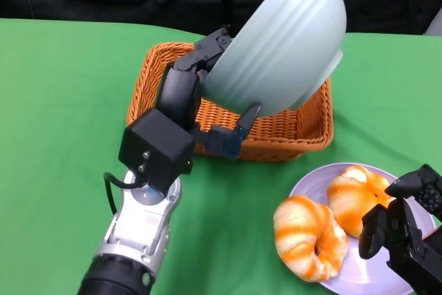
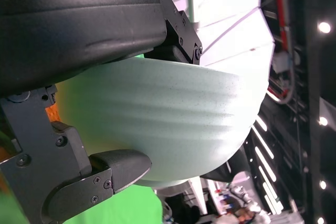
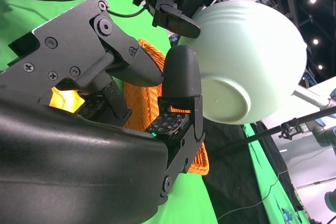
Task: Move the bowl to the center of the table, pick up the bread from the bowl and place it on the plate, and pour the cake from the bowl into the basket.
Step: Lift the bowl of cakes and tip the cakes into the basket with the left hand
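My left hand (image 1: 197,94) grips the rim of a pale green bowl (image 1: 283,39), tipped steeply with its mouth turned down toward the orange wicker basket (image 1: 276,136) beneath it. The bowl's inside and the basket's floor are hidden behind the bowl. The right wrist view shows the bowl (image 3: 247,72) from its base, above the basket (image 3: 142,98); the left wrist view is filled by the bowl's wall (image 2: 173,119). Two orange-striped breads (image 1: 311,236) (image 1: 356,195) lie on the lavender plate (image 1: 359,271). My right hand (image 1: 407,233) hangs over the plate's near right, holding nothing, fingers slightly apart.
A green cloth (image 1: 55,101) covers the table, with a black backdrop behind it. The plate sits just in front of the basket's right corner.
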Controlling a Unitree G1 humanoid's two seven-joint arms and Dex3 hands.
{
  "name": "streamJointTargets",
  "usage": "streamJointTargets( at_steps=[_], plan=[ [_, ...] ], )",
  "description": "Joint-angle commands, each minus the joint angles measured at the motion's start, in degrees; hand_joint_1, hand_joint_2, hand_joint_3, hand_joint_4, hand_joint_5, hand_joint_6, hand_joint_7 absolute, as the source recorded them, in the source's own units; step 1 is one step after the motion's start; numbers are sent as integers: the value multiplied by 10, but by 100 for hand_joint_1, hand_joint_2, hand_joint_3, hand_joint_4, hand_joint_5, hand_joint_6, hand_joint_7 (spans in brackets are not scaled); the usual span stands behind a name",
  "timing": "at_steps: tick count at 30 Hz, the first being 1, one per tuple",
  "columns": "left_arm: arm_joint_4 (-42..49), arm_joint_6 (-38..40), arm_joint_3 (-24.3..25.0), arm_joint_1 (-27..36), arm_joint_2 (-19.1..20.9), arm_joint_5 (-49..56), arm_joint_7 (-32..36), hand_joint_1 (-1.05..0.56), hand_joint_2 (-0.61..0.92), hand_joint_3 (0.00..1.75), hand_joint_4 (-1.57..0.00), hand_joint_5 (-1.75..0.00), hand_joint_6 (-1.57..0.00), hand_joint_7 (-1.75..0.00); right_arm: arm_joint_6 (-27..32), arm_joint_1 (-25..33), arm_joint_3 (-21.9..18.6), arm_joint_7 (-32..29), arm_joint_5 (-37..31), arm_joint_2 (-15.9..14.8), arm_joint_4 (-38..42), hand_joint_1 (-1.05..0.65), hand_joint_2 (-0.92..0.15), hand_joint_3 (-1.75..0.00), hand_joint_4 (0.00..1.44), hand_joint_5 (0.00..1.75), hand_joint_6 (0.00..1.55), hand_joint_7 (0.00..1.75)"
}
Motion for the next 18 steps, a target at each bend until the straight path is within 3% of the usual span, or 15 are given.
streamJointTargets(
  at_steps=[1, 10, 18],
  plan=[
    [-16, 5, 9, 7, -7, -20, -11, -8, 22, 170, -99, -175, -89, -167, 3, 1, -4, -2, 8, -8, -9, -10, -52, -129, 91, 175, 78, 166],
    [-39, 58, 19, 29, -23, -62, -51, -14, 24, 165, -100, -175, -86, -171, 5, 1, -6, 2, 14, -13, -10, -11, -53, -128, 91, 175, 77, 167],
    [-108, 175, 34, 53, -38, -128, -83, -9, 28, 158, -97, -175, -84, -170, 14, 3, -6, -6, 17, -15, -20, -11, -54, -125, 91, 175, 78, 165]
  ],
)
